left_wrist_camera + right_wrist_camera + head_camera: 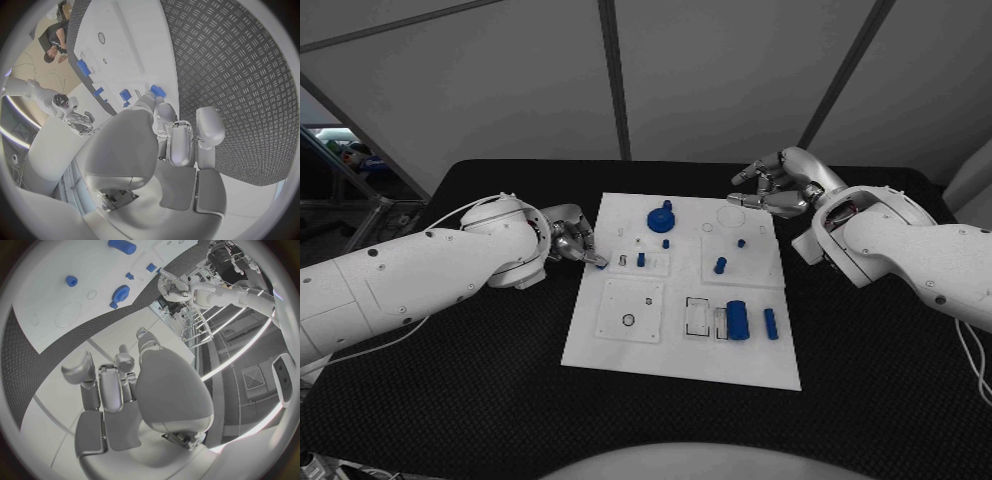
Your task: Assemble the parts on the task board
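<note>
The white task board (pixel 635 352) lies in the middle of the black table. On it are a blue gear-like part (pixel 661 220), several small blue pegs (pixel 720 265) and two blue cylinders (pixel 737 320) side by side. My left hand (pixel 574 243) reaches over the board's left edge. Its fingertips (pixel 164 107) close on a small blue part (pixel 157 91) held above the board, beside another small peg (pixel 125 95). Past the board's far right corner my right hand (pixel 769 185) hovers with its fingers (pixel 112 385) apart and nothing in them.
The board (pixel 44 300) has a square inset plate with a round hole (pixel 629 320) at its near left and empty rectangular slots (pixel 697 316) beside the cylinders. Black table (pixel 473 400) surrounds the board on all sides.
</note>
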`<state>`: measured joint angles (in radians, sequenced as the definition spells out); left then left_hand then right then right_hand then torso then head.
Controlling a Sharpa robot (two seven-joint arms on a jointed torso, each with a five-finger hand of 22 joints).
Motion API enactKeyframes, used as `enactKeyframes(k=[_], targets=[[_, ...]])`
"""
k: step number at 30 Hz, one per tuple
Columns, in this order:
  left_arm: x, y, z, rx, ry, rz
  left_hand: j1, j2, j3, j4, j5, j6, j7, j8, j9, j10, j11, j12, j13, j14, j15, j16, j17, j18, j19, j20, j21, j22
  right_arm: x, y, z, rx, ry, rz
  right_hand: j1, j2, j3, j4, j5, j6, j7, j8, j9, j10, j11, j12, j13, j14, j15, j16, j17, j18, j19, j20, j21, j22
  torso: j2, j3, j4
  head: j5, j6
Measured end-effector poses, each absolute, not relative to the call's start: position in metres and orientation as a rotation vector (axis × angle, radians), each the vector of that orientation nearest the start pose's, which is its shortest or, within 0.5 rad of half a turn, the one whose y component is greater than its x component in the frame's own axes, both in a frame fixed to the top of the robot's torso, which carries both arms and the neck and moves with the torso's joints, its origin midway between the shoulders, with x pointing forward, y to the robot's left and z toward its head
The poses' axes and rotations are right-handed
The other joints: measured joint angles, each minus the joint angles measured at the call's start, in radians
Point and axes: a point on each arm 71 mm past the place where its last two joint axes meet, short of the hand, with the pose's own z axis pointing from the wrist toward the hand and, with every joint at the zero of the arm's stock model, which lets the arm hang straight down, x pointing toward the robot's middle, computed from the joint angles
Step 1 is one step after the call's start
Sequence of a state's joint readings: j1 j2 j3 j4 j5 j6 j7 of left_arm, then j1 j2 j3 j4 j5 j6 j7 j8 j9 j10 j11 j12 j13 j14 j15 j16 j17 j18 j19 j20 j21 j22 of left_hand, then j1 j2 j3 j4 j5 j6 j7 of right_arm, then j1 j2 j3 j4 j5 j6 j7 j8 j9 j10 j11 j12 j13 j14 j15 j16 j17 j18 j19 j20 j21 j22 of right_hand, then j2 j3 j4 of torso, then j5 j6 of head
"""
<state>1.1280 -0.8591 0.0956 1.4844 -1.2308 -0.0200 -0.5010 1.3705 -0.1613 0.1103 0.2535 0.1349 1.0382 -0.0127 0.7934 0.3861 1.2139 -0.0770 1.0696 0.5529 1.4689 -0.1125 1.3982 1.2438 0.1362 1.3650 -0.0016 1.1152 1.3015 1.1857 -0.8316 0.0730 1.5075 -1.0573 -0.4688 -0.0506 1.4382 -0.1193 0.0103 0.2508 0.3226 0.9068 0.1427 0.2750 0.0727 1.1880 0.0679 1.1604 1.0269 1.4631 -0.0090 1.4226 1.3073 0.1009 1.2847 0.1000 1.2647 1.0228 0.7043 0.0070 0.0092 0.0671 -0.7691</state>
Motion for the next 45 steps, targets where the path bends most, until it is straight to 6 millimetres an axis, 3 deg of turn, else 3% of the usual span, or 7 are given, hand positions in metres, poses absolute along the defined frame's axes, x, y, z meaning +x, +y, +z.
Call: enactKeyframes(k=[22,31,39,40,43,44,45], targets=[[0.495,0.253,-0.205,-0.286,2.069,-0.343,0.0,0.0,0.0,0.0,-0.004,0.004,-0.004,0.002,-0.002,0.007,0.0,0.007,0.007,-0.004,-0.004,0.0,0.001,0.0,0.004,-0.004,0.006,0.005,0.504,-0.21,-0.145,0.316,1.517,0.87,0.0,0.0,0.0,0.0,0.0,0.0,0.0,0.0,0.0,0.0,0.0,0.0,-0.001,0.004,-0.004,0.0,0.001,0.0,0.004,-0.004,-0.004,0.0,0.0,-0.0004,0.0,0.001,0.003],[0.494,0.256,-0.204,-0.297,2.064,-0.34,-0.025,0.024,-0.001,0.029,-0.004,0.006,-0.006,0.005,-0.005,0.013,-0.001,0.011,0.007,-0.004,-0.004,0.0,0.001,0.0,0.006,-0.006,0.006,0.006,0.504,-0.21,-0.146,0.316,1.517,0.87,0.0,0.0,0.0,0.0,0.0,0.0,0.0,0.0,0.0,0.0,0.0,0.0,-0.001,0.004,-0.004,0.0,0.001,0.0,0.004,-0.004,-0.004,0.0,0.0,-0.0005,0.0002,0.003,0.003],[0.495,0.256,-0.204,-0.32,2.062,-0.351,-0.059,0.018,-0.011,0.037,-0.004,0.007,-0.007,0.008,-0.006,0.013,-0.001,0.011,0.005,-0.004,-0.004,0.0,0.001,-0.002,0.011,-0.004,0.006,0.006,0.505,-0.21,-0.146,0.316,1.517,0.869,0.0,0.0,0.0,0.0,0.0,0.0,0.0,0.0,0.0,0.0,0.0,0.0,-0.001,0.004,-0.004,0.0,0.0,0.0,0.004,-0.004,-0.004,0.0,0.0,0.0001,0.0002,0.003,0.005],[0.495,0.256,-0.204,-0.322,2.061,-0.353,-0.068,0.015,-0.019,0.037,-0.004,0.007,-0.007,0.01,-0.006,0.013,-0.001,0.011,0.004,-0.004,-0.004,0.0,0.001,-0.066,0.011,-0.004,0.006,0.006,0.505,-0.21,-0.146,0.316,1.517,0.869,0.0,0.0,0.0,0.0,0.0,0.0,0.0,0.0,0.0,0.0,0.0,0.0,-0.001,0.004,-0.004,0.0,0.0,0.0,0.004,-0.004,-0.004,0.0,0.0,0.0002,0.0002,0.003,0.006],[0.495,0.256,-0.204,-0.331,2.06,-0.357,-0.086,0.002,-0.045,0.036,-0.004,0.007,-0.007,0.009,-0.007,0.013,-0.001,0.011,-0.003,-0.004,-0.004,0.0,0.001,-0.067,0.011,-0.004,0.006,0.006,0.505,-0.21,-0.146,0.316,1.517,0.869,0.0,0.0,0.0,0.0,0.0,0.0,0.0,0.0,0.0,0.0,0.0,0.0,-0.001,0.004,-0.004,0.0,0.0,0.0,0.004,-0.004,-0.004,0.0,0.0,0.0003,0.0002,0.003,0.007],[0.495,0.256,-0.204,-0.334,2.059,-0.358,-0.095,0.001,-0.054,0.035,-0.004,0.007,-0.007,0.01,-0.007,0.013,-0.001,0.011,-0.009,-0.004,-0.004,0.0,0.001,-0.044,0.011,-0.004,0.006,0.006,0.505,-0.21,-0.146,0.316,1.517,0.869,0.0,0.0,0.0,0.0,0.0,0.0,0.0,0.0,0.0,0.0,0.0,0.0,-0.001,0.004,-0.004,0.0,0.0,0.0,0.004,-0.004,-0.004,0.0,0.0,0.0004,0.0002,0.004,0.007],[0.494,0.257,-0.204,-0.337,2.059,-0.359,-0.1,-0.005,-0.065,0.035,-0.004,0.007,-0.007,0.009,-0.008,0.012,0.0,0.01,-0.016,-0.004,-0.004,0.0,0.001,-0.045,0.011,-0.004,0.0,0.006,0.505,-0.211,-0.146,0.316,1.517,0.868,0.0,0.0,0.0,0.0,0.0,0.0,0.0,0.0,0.0,0.0,0.0,0.0,-0.001,0.004,-0.004,0.0,0.0,0.0,0.004,-0.004,-0.004,0.0,0.0,0.0004,0.0002,0.004,0.008]])
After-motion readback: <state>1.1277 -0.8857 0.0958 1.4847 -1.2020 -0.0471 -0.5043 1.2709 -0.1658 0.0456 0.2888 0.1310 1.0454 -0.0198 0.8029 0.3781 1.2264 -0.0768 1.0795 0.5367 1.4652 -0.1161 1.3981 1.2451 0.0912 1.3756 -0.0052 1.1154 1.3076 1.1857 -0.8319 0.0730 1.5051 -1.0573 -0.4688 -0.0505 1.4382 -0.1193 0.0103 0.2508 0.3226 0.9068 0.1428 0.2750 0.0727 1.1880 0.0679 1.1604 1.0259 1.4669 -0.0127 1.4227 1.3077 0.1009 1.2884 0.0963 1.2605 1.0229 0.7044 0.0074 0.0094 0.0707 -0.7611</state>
